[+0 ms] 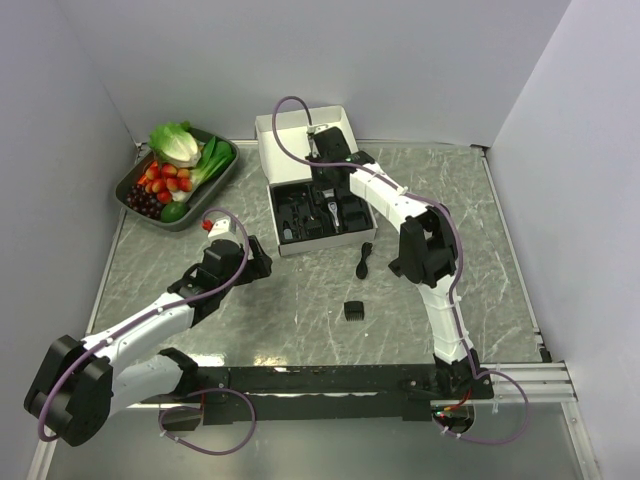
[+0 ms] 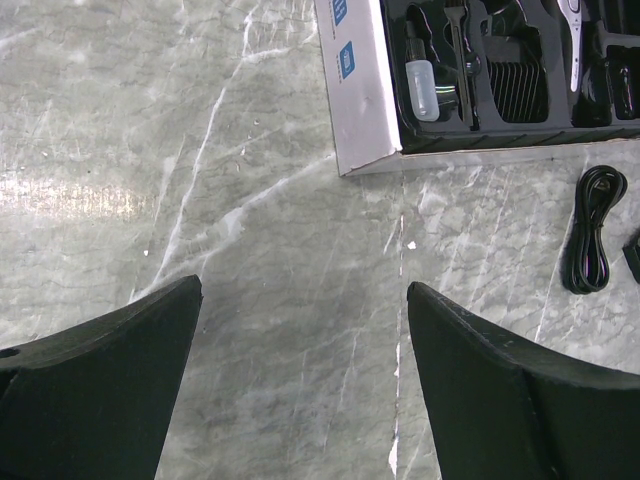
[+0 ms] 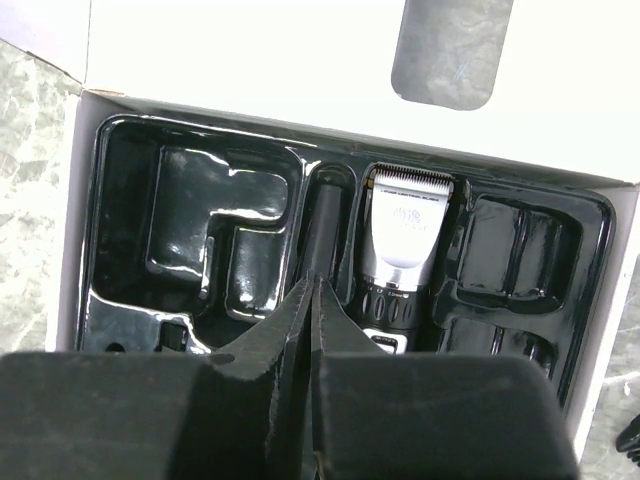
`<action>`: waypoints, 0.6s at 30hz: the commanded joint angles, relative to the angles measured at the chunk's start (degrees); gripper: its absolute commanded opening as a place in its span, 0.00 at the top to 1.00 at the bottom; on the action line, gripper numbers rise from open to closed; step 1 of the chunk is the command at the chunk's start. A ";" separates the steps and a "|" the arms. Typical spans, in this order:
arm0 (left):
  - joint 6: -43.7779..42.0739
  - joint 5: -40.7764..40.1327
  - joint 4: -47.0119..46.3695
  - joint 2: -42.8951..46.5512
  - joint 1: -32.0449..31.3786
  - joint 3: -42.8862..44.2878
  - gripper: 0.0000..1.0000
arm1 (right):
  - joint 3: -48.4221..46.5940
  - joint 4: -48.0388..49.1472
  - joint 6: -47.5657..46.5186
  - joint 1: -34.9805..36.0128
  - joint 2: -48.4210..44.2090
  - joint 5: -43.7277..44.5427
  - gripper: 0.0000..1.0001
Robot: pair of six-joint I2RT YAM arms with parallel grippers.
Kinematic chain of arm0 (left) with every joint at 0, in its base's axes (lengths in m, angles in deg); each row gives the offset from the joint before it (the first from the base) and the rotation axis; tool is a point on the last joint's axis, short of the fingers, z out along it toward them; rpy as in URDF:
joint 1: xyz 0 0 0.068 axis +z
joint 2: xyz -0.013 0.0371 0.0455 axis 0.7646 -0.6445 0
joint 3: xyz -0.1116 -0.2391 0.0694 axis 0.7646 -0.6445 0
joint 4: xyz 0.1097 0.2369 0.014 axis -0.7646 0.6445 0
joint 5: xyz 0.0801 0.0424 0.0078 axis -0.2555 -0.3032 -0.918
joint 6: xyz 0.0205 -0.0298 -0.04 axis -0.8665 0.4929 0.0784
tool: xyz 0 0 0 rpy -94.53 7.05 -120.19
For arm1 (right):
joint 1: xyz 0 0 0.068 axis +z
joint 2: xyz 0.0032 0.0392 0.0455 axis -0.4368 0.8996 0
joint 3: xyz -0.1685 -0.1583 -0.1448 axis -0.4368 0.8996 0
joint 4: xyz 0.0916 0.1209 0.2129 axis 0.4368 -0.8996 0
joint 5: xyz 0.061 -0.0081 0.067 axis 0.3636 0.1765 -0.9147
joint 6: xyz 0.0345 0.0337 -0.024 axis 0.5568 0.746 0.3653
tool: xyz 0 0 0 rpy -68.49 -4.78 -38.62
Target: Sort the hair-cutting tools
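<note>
The black-and-silver hair clipper (image 3: 405, 240) lies in the black moulded tray (image 3: 190, 215) of the open white box (image 1: 300, 140). My right gripper (image 3: 313, 283) is shut and empty. It hovers over a narrow slot just left of the clipper, where a slim black piece (image 3: 325, 215) lies. A black comb guard (image 1: 354, 311) and a coiled black cable (image 1: 365, 260) lie loose on the table in front of the box. My left gripper (image 2: 300, 290) is open and empty over bare table, left of the box's near corner (image 2: 365, 110). The cable (image 2: 592, 230) lies to its right.
A dark tray of vegetables and fruit (image 1: 135, 185) stands at the back left. The box tray also holds a small clear bottle (image 2: 424, 85) and a comb guard (image 2: 515, 90). White walls enclose the table on three sides. The right arm (image 1: 420, 250) spans the box's right side.
</note>
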 commanded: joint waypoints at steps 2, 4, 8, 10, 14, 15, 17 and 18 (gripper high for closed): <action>-0.75 0.01 -1.73 0.39 -0.33 0.88 0.11 | -2.62 0.77 -0.17 0.24 -0.07 0.55 0.95; -0.75 0.09 -1.90 0.31 -0.33 0.79 0.11 | -2.88 0.59 0.27 0.15 1.42 0.03 0.96; -0.57 0.27 -1.99 0.13 -0.42 0.88 0.11 | -2.53 0.24 0.97 0.15 4.41 -0.85 0.97; -0.57 0.36 -2.16 0.13 -0.42 0.79 0.11 | -1.21 0.77 1.32 0.24 5.11 -1.38 0.97; -0.57 0.36 -2.08 -0.05 -0.50 0.79 0.11 | 0.72 1.47 1.33 0.24 4.94 -1.47 0.98; -0.48 0.36 -2.16 -0.13 -0.50 0.88 0.11 | 0.90 1.56 1.32 0.24 4.85 -1.47 0.97; -0.40 0.44 -2.43 -0.31 -0.59 0.79 0.11 | 0.90 1.30 1.24 0.15 4.76 -1.47 0.97; -0.39 0.45 -2.34 -0.31 -0.59 0.71 0.11 | 0.73 1.12 1.24 0.24 4.76 -1.30 0.97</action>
